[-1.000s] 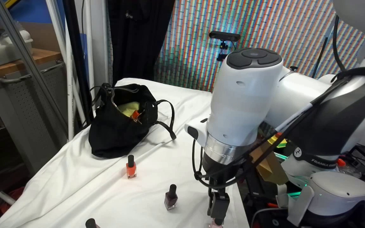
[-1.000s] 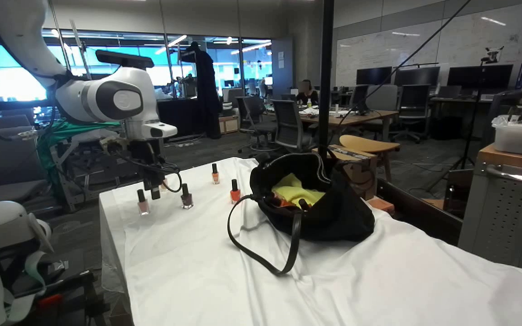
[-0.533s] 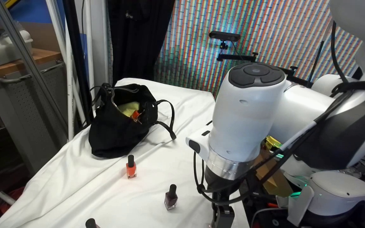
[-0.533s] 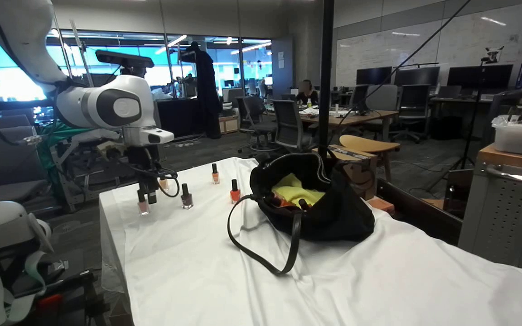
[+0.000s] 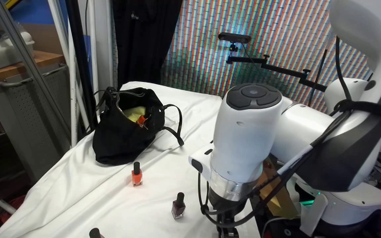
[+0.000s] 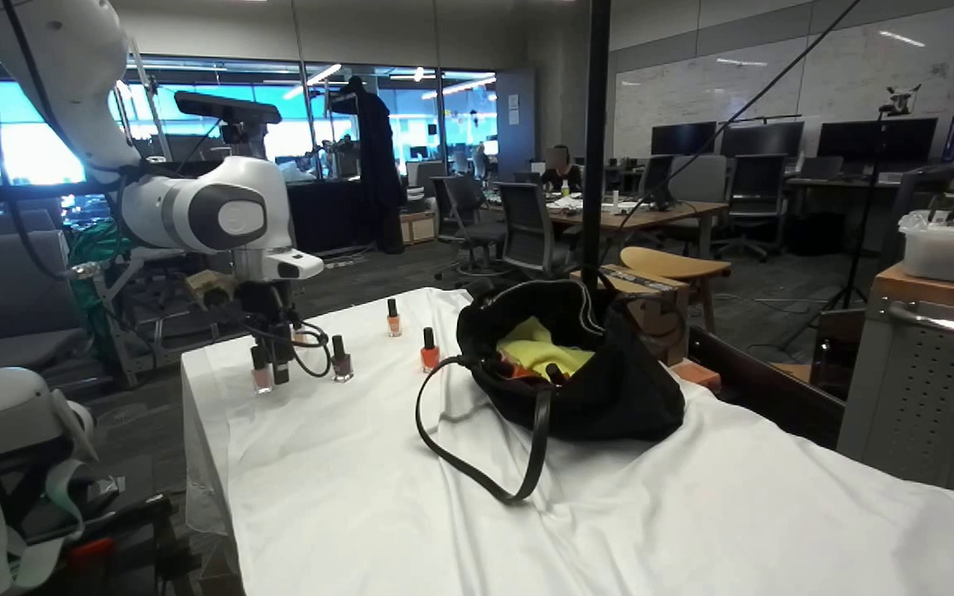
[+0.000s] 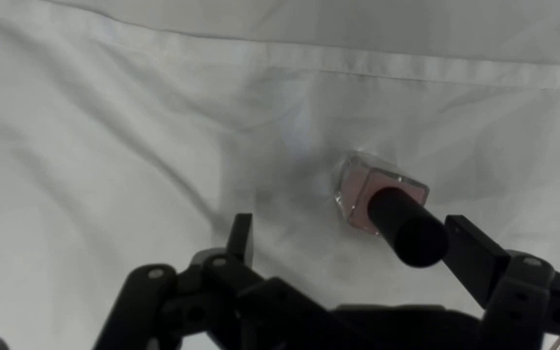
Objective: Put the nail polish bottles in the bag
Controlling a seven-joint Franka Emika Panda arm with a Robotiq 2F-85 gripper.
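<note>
Marks on the wide whiteboard (image 6: 808, 91) are too faint to read; one soft black fabric bag (image 6: 618, 410) with looped handles and a yellow-green inside slouches on the white-draped bench (image 6: 692, 513); in it show a reddish patch (image 5: 141, 120) and a dark cap (image 6: 556, 375); outside stand five small, square-bodied nail polish bottles (image 6: 429, 358) with black caps: a red-orange bottle (image 5: 137, 178) nearest the bag; a peach bottle (image 6: 395, 325) and a dark plum bottle (image 5: 178, 210) farther off; two pinkish bottles (image 6: 262, 381) farthest, one partly hidden; the black two-fingered pincer (image 7: 349, 218), well away from the bag, has its jaws wide apart; in the wrist view a pinkish bottle is between them, its cap just beside one; whether they touch, I cannot tell.
</note>
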